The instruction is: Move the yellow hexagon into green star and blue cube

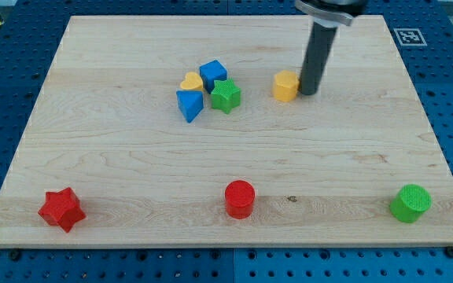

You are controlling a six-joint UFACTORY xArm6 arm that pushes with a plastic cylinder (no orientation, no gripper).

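Right now my tip sits just at the view's right side of the yellow hexagon, touching it or very nearly so; I cannot tell which. I have no fingers on this rig, only the dark rod, so nothing is grasped or released.

That hexagon lies in the upper middle of the wooden board, apart from a small cluster to its left. In the cluster, the green star is the nearest piece to the hexagon. The blue cube sits just above the star towards the view's top, and the two look to be touching. A yellow heart is pressed against the cube's left side, and a blue wedge-like block lies below the heart, beside the star.

Along the view's bottom edge, well apart from each other, sit a red star at the left, a red cylinder in the middle and a green cylinder at the right.
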